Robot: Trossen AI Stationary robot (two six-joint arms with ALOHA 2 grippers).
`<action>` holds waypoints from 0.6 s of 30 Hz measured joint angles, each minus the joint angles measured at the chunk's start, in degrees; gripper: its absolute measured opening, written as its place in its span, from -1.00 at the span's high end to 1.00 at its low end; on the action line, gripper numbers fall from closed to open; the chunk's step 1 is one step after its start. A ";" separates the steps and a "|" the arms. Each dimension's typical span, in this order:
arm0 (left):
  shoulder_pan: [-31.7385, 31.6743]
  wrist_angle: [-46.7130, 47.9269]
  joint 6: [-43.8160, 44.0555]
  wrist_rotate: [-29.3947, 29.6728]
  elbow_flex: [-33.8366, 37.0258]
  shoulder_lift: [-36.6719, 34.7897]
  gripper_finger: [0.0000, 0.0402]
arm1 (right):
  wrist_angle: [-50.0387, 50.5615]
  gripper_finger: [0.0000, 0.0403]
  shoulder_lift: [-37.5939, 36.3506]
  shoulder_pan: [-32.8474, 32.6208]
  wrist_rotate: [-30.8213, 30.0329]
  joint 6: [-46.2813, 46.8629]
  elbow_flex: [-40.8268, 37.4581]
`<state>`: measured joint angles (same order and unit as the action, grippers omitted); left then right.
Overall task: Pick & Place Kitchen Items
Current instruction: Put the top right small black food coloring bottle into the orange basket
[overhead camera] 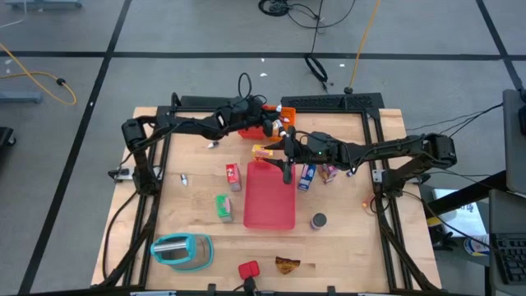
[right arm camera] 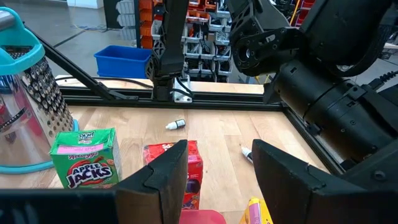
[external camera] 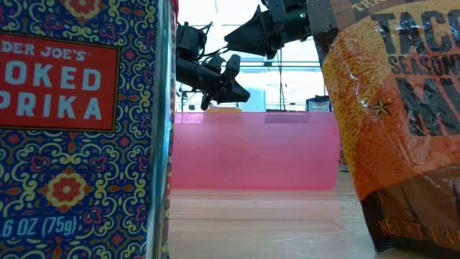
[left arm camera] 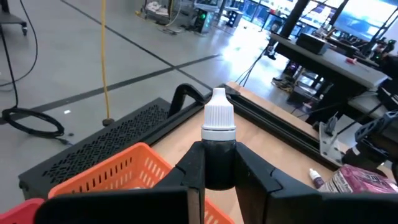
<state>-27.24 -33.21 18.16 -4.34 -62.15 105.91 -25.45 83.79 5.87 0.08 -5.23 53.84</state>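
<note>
A small dark bottle (left arm camera: 219,158) with a white cap sits between the fingers of my left gripper (left arm camera: 219,152), which reaches to the table's far middle (overhead camera: 275,125) by the orange bin (left arm camera: 106,177) and the red bin (overhead camera: 251,131). My right gripper (right arm camera: 217,174) hangs open over the far edge of the flat pink tray (overhead camera: 269,201), with nothing between its fingers (overhead camera: 285,156). Loose on the wood lie a green cereal box (right arm camera: 84,158), a red box (right arm camera: 183,165), a blue box (overhead camera: 306,177) and a grey can (overhead camera: 318,220). My left gripper pinches the bottle's dark body (left arm camera: 219,171) between its two fingers, one on each side. The white cap (left arm camera: 219,115) sticks out beyond the fingertips. The bottle is lifted clear, above the corner of the orange bin.
A metal grater with a teal handle (overhead camera: 182,251) stands near left. A paprika tin (external camera: 79,122) and a taco seasoning packet (external camera: 402,108) lie at the near edge. Tiny bottles (right arm camera: 176,124) lie on the wood. A black frame rail (left arm camera: 124,134) bounds the far side.
</note>
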 joint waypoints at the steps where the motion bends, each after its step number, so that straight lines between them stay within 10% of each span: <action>1: 0.02 -0.08 0.01 0.00 0.00 0.00 0.76 | 0.00 0.15 0.00 0.00 0.00 0.00 0.00; 18: 0.74 0.09 -1.52 3.49 0.00 0.00 0.43 | 0.04 0.15 0.00 0.00 0.01 0.02 0.00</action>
<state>-26.50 -33.12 16.64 -0.85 -62.15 105.91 -25.41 83.79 5.87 0.09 -5.22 53.84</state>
